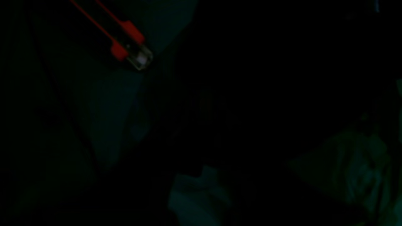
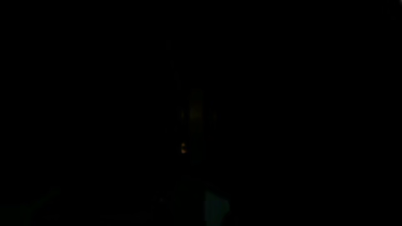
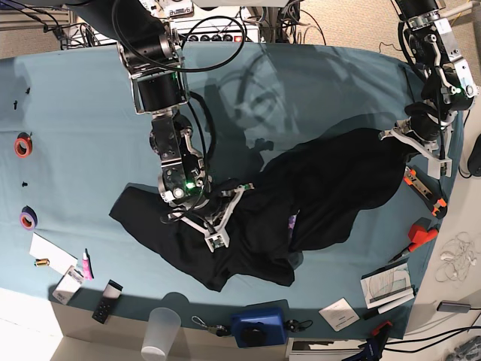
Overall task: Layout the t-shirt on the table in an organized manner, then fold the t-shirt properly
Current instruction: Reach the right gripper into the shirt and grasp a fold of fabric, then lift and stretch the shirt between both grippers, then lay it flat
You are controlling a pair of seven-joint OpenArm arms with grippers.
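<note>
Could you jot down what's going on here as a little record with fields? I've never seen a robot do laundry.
Surface: table covered in teal cloth
Garment: black t-shirt, crumpled and stretched between the two arms, not yet flat
Right gripper: shut, on the shirt near its middle, above the table
Left gripper: shut, at the shirt's edge near the table's side
Stray items: tape rolls, clear cup, papers
Wrist cameras: too dark to read

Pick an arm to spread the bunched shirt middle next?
Right gripper: it is shut on the t-shirt at its crumpled centre. The left gripper holds up the far edge near the table side.
</note>
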